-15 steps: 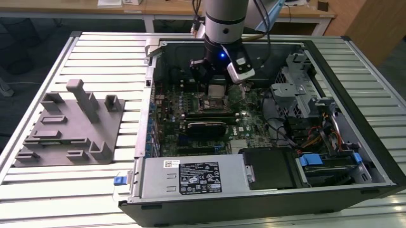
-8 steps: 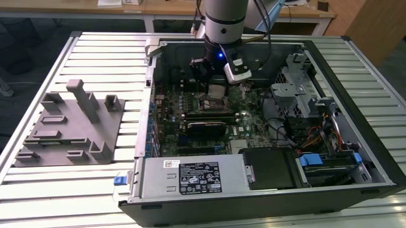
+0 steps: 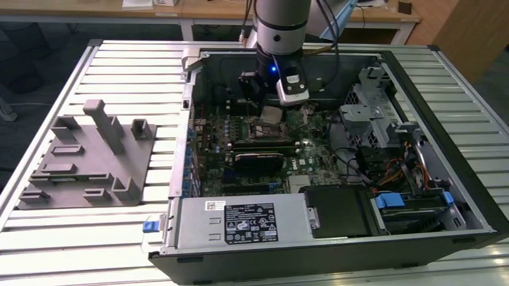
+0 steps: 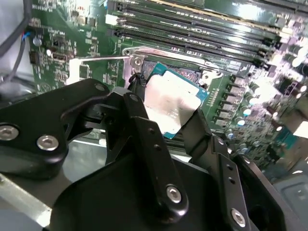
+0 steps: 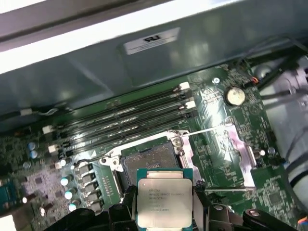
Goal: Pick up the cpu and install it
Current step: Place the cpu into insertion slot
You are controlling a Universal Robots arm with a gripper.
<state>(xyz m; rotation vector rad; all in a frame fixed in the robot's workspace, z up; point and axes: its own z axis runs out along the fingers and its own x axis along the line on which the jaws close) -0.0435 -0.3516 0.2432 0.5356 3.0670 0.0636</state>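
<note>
silver-grey arm (image 3: pixel 280 24) with a blue light (image 3: pixel 273 68) — black jaws, links studded with silver screws (image 4: pixel 174 194).

cpu (image 4: pixel 171 101) edges hidden behind end effector (image 4: pixel 168 118); socket (image 5: pixel 144 159) partly hidden behind cpu

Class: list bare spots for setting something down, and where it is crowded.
Bare: slatted table around the grey tray, and past the computer case at the exterior view's right. Crowded: inside the case, around the held cpu.
</note>
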